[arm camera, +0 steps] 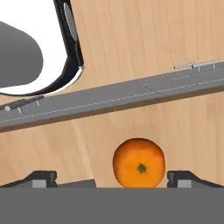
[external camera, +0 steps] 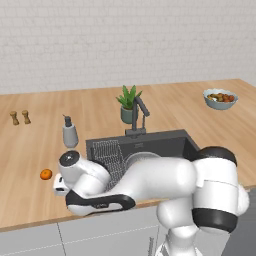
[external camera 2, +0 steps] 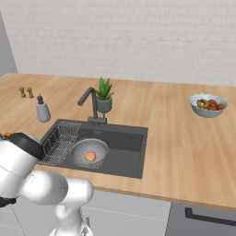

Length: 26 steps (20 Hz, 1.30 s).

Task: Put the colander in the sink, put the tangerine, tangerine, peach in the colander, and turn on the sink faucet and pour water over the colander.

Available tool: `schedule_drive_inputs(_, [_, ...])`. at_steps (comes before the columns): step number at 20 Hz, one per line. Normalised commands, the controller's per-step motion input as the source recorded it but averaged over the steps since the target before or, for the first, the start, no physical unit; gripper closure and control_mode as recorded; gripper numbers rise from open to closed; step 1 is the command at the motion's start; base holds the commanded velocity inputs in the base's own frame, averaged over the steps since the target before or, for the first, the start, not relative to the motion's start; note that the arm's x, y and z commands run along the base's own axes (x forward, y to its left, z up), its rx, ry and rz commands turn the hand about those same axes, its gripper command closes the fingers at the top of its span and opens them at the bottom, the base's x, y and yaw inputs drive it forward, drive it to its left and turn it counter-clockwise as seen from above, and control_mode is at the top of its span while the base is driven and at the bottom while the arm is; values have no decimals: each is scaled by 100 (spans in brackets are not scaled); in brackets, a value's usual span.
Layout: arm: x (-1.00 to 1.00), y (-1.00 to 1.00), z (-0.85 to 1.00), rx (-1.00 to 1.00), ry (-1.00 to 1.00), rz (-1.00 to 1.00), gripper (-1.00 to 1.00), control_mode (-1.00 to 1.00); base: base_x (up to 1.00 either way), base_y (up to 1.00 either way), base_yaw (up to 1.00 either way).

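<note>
Spread-apart gripper (arm camera: 112,179) fingers beside round, dimpled orange tangerine (arm camera: 139,163) on wood-grain counter (arm camera: 175,43)

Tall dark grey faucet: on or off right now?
Off. No light-blue stream runs from the tall dark grey faucet into the perforated silver-grey colander below.
</note>
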Motion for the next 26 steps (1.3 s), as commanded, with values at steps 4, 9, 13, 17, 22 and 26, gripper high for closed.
schedule_drive_inputs(4, [21, 30, -30, 0, 4, 0, -100, -100, 0, 0, 0])
schedule_drive_inputs(9, [7, 9, -32, 0, 5, 0, -100, -100, 0, 0, 0])
schedule_drive_inputs(13, [14, 0, -31, 0, 3, 0, -100, -100, 0, 0, 0])
schedule_drive_inputs(17, [12, 0, -31, -1, 1, 0, -100, -100, 0, 0, 0])
schedule_drive_inputs(22, [-3, -3, -19, 0, 0, 0, 100, -100, 0, 0, 0])
schedule_drive_inputs(26, [-4, -30, 3, 0, 0, 0, 100, -100, 0, 0, 0])
